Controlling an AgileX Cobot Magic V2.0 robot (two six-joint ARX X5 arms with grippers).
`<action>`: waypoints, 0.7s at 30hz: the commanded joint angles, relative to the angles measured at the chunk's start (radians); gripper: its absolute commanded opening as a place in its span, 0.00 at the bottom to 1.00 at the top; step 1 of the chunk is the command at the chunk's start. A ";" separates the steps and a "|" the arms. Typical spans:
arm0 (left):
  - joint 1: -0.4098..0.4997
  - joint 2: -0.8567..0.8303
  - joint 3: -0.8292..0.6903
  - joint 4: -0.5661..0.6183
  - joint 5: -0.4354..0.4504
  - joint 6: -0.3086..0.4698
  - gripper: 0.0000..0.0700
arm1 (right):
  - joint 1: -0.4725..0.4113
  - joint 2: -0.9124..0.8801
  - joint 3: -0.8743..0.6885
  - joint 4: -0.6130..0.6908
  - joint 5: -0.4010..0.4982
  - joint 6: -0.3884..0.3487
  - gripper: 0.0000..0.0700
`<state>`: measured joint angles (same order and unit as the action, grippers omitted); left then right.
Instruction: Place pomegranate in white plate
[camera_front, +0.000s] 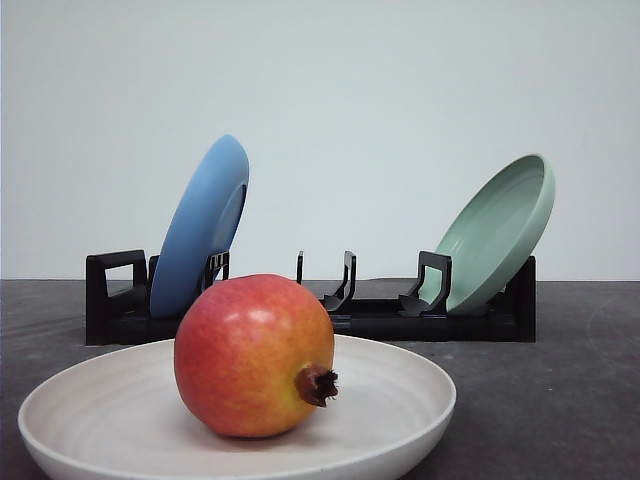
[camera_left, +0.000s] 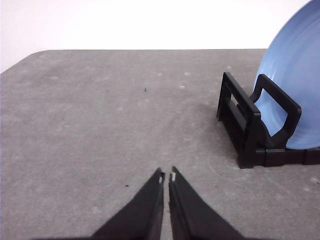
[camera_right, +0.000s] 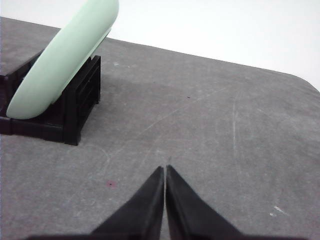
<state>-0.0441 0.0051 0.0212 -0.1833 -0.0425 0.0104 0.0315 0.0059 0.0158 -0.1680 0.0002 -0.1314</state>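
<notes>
The pomegranate (camera_front: 254, 356), red blushing to yellow-orange, rests inside the white plate (camera_front: 400, 392) at the near edge of the front view, its dark calyx pointing right. Nothing grips it. In the left wrist view my left gripper (camera_left: 166, 176) is shut over bare grey table, empty, with the rack's left end ahead of it and to the side. In the right wrist view my right gripper (camera_right: 164, 170) is also shut and empty above bare table, near the rack's right end.
A black dish rack (camera_front: 370, 316) stands behind the white plate. A blue plate (camera_front: 200, 228) leans in its left slots and a pale green plate (camera_front: 500, 232) leans at its right end. The grey table (camera_front: 560, 400) spreads around them.
</notes>
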 joint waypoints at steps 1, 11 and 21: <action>-0.002 -0.002 -0.009 -0.004 -0.003 -0.001 0.00 | -0.001 -0.002 -0.004 0.011 0.000 -0.006 0.00; -0.002 -0.002 -0.009 -0.004 -0.003 -0.001 0.00 | -0.001 -0.002 -0.004 0.011 0.000 -0.006 0.00; -0.002 -0.002 -0.009 -0.004 -0.003 -0.001 0.00 | -0.001 -0.002 -0.004 0.011 -0.001 -0.006 0.00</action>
<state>-0.0441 0.0051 0.0212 -0.1832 -0.0428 0.0104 0.0315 0.0059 0.0158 -0.1680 0.0005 -0.1314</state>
